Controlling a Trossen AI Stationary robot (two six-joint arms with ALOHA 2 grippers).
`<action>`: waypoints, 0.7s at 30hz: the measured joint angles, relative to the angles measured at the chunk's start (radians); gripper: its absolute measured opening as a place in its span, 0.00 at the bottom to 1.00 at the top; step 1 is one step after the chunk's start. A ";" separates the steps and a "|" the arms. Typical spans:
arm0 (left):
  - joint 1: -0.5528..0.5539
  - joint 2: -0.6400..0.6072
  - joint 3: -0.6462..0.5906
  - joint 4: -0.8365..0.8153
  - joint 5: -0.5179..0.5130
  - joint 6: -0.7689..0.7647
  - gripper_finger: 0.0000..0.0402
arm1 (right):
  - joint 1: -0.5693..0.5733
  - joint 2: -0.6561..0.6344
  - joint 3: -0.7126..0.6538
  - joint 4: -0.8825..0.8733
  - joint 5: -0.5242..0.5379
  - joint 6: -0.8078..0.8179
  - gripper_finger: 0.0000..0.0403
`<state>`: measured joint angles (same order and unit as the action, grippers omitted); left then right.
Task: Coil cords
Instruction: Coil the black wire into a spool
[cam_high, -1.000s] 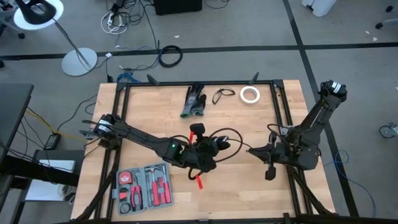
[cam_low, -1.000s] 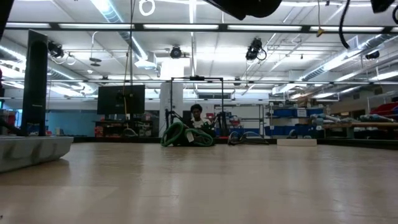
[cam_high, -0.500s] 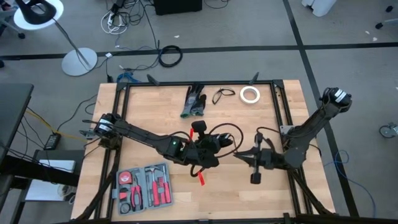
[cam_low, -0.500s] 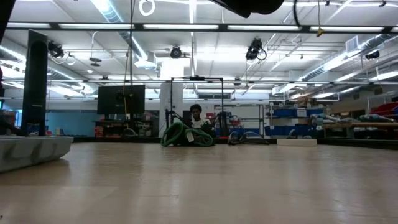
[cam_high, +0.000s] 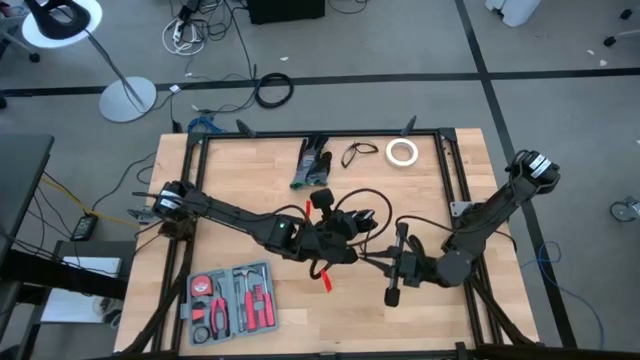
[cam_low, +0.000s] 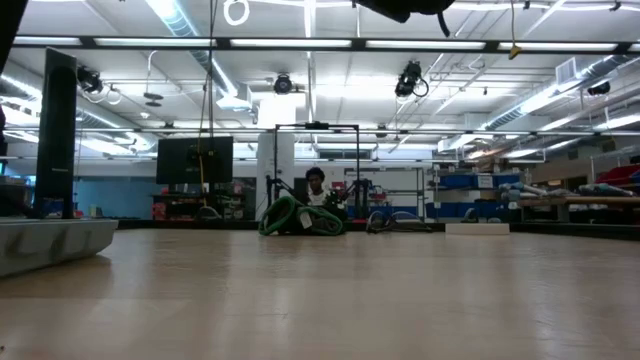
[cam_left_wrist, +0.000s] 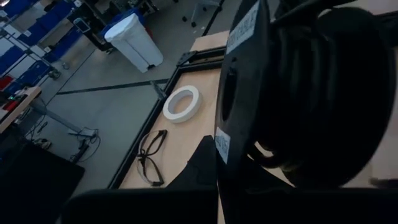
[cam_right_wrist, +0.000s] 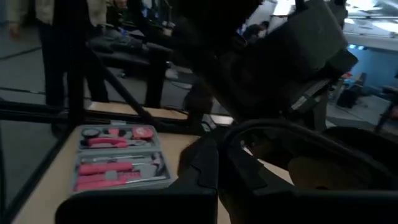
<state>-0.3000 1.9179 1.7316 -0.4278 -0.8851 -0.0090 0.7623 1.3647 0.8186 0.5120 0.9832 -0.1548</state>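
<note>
Winding seems to be the step in hand: the left gripper, over the middle of the bench, is clamping a compact round bundle of black cord, jaws fully shut on it, with a loose loop of the cord arching off toward the far edge. The right gripper is reaching in from the right edge, jaws shut, its tip just beside the bundle; from the wrist view the cord's tail is curving across right in front of it, but whether it is pinching that tail I cannot tell.

Next move, by my reckoning: right arm carrying the free tail round the bundle while the left is holding it steady.

Room: bare wood toward the near right corner; red tool kit sitting at the near left edge; tape roll, glasses and gloves lining the far edge, well apart.
</note>
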 joint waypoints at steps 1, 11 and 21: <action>0.001 0.000 0.006 0.002 0.004 0.000 0.00 | -0.003 0.002 0.001 0.000 0.012 -0.001 0.01; 0.015 0.000 0.009 0.072 0.046 0.000 0.00 | -0.044 -0.001 0.003 -0.008 0.068 -0.030 0.01; 0.012 0.002 0.012 0.069 0.040 -0.020 0.00 | -0.026 -0.037 -0.001 0.011 0.166 -0.180 0.01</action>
<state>-0.2884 1.9194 1.7432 -0.3592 -0.8452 -0.0290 0.7362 1.3278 0.8173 0.5226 1.1490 -0.3352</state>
